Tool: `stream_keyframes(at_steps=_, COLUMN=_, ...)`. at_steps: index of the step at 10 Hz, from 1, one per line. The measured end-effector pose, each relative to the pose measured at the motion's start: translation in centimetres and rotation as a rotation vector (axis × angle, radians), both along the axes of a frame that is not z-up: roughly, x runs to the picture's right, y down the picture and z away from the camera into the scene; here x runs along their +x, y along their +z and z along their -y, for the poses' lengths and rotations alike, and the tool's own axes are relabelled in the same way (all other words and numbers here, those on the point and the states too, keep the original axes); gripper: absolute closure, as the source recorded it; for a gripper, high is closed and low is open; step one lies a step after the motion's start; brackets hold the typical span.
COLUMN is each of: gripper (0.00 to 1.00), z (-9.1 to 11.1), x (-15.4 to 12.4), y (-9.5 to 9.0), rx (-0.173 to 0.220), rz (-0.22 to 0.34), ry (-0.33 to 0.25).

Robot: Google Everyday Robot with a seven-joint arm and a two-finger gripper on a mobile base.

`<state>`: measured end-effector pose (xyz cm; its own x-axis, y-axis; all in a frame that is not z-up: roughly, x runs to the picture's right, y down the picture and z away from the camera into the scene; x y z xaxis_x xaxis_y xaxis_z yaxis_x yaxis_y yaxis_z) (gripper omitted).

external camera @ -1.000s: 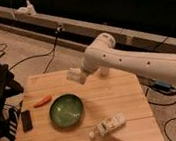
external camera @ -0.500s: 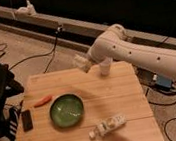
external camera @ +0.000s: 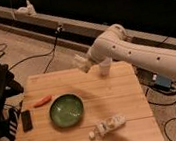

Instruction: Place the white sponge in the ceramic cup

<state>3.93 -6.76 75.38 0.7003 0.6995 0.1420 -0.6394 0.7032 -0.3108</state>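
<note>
My gripper (external camera: 84,63) hangs over the table's (external camera: 127,104) far edge, jaws clamped on the white sponge (external camera: 82,64), held high for clearance. Ceramic cup (external camera: 105,68) stands just right, under my arm.

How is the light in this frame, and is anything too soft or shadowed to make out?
Camera view: dim, warm light; the wooden table is the brightest area, the background behind it nearly black. The whole frame is soft. The claw, shut on the white sponge, hangs above the table's far edge as a pale blur. The ceramic cup beside it blends into the arm. The green bowl shows faint glare.
</note>
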Motion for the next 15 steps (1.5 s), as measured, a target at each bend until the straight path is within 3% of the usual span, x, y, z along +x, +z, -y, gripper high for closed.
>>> stream_keyframes(at_steps=2, gripper=1.00, z=1.9, x=2.6, y=1.8, rx=0.008, rz=-0.050, ry=0.049)
stream_keyframes(at_steps=5, gripper=1.00, z=4.2, x=6.1, y=5.1, rx=-0.003, rz=-0.094, ry=0.171)
stream_keyframes(at_steps=10, gripper=1.00, z=5.4, x=12.0, y=7.8, rx=-0.014, rz=-0.120, ry=0.401)
stream_keyframes(at_steps=13, gripper=0.98, z=4.3, x=13.7, y=9.5, rx=-0.039, rz=-0.120, ry=0.492)
stream_keyframes(at_steps=15, gripper=0.80, z=2.8, x=14.4, y=10.8, rx=-0.070, rz=-0.131, ry=0.523)
